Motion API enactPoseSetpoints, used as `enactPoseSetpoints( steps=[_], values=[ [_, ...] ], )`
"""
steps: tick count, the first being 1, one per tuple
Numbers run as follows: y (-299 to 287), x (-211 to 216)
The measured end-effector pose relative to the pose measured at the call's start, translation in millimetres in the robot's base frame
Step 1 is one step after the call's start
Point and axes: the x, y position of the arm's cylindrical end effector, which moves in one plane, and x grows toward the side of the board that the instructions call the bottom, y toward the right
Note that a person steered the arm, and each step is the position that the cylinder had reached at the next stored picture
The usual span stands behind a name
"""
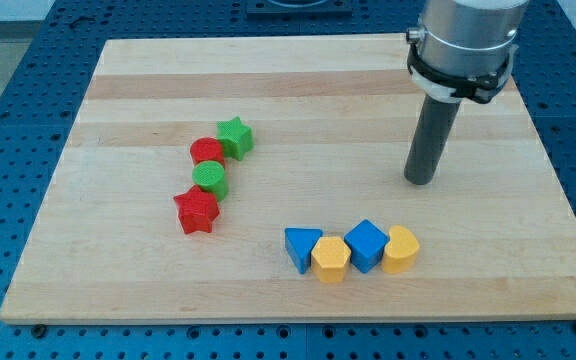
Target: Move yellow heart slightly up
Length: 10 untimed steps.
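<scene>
My tip [420, 181], a bare rod gripping nothing, stands above the yellow heart [400, 249], so I must circle below it.

The worktop [318, 95] is a pale wooden board with long light and darker stripes running across it. Eight small blocks lie on it.

Toward the view's left, four blocks sit in a bent line. The green star [234, 137] is at the top. The red round block [207, 152] touches it. Below that is the green round block [210, 178], and then the red star [196, 211] at the bottom.

Near the view's bottom, four more blocks sit side by side in a row. From left to right they are the blue triangle [301, 247], the yellow hexagon [330, 259], the blue block [366, 245] and the yellow heart [400, 249].

My tip [420, 181] rests on the board above the row, well apart from the heart.
</scene>
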Motion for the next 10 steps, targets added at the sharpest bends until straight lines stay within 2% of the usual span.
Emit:
enactPoseSetpoints(
  steps=[3, 4, 5, 6, 7, 10],
  values=[
    [0, 0],
    [21, -3],
    [79, 1],
    [126, 38],
    [116, 81],
    [33, 104]
  ],
)
